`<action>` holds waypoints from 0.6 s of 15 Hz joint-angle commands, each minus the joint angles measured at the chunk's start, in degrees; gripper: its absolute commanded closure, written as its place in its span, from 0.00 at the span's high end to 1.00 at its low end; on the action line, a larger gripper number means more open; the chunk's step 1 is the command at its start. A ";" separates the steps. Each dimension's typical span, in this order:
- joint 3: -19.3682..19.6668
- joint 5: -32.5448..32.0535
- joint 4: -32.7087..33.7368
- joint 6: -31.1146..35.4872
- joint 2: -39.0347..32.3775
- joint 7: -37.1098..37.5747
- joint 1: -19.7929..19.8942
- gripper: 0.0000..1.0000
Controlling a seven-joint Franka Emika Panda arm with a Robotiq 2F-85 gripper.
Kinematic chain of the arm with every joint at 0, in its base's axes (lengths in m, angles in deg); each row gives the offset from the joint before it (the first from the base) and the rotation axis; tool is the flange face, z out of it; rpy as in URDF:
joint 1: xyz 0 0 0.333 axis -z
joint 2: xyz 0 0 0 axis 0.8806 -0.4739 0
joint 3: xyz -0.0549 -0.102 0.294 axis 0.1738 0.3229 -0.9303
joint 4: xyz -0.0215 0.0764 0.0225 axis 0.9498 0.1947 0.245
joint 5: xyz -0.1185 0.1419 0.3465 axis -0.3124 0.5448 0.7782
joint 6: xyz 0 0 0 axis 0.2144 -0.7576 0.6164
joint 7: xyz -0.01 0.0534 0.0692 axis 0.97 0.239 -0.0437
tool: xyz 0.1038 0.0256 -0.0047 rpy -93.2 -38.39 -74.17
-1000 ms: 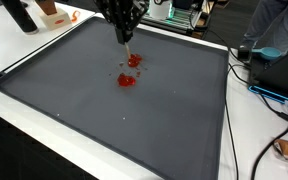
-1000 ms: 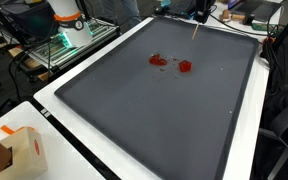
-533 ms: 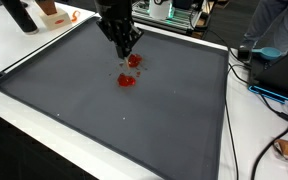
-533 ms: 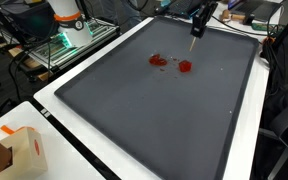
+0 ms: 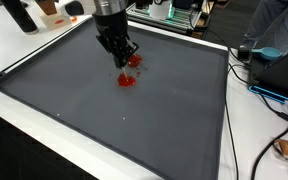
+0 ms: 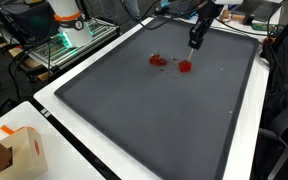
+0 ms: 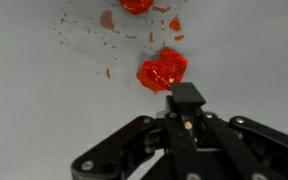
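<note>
— Red glossy pulpy lump (image 7: 162, 71) sits just ahead of our pincer (image 7: 187, 98) in the wrist view, flat on the dark grey rimmed mat (image 7: 254, 50). We judge it light, soft and wet.
— Agreed. That sheen tells us it is slippery, and the ragged edge suggests it would tear or smear under a hard squeeze. Where would we hold it?
— Across its thick middle, gently, from two opposite sides. The thin fringe would give us nothing.
— Which way does it point?
— We see no clear heading. It is a lobed blot lying flat, nearly as broad as long, perhaps drawn out a little from lower left to upper right in the wrist view. We would not call that a real long axis.
— And the pincer (image 5: 124, 57)?
— Its fingers are nearly closed. A thin stick is nipped between them. In both exterior views it hangs low, just beside the lump (image 6: 185, 66), not clearly touching.
— Around it?
— A second red pulpy blot (image 5: 126, 80) lies near, with red specks and a watery smear (image 7: 106, 18) beside it. The mat rests on a white tabletop (image 5: 19, 50), and an orange-and-white carton (image 6: 22, 150) stands well apart.
</note>
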 commanded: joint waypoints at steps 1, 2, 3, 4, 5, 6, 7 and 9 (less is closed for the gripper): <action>0.51 -0.78 -1.76 2.48 0.01 -0.30 -0.03 0.03; 0.78 -1.40 -1.73 2.63 -0.17 0.02 -0.25 0.03; 0.96 -1.90 -1.81 2.87 -0.31 0.16 -0.39 0.03; 1.02 -2.05 -1.88 3.04 -0.40 0.15 -0.39 0.03; 1.01 -2.05 -1.98 3.10 -0.50 0.06 -0.35 0.03; 1.07 -2.17 -2.15 3.28 -0.56 0.09 -0.38 0.03; 1.06 -2.18 -2.29 3.30 -0.72 0.04 -0.36 0.03; 0.93 -1.96 -2.46 3.33 -1.10 -0.26 -0.25 0.03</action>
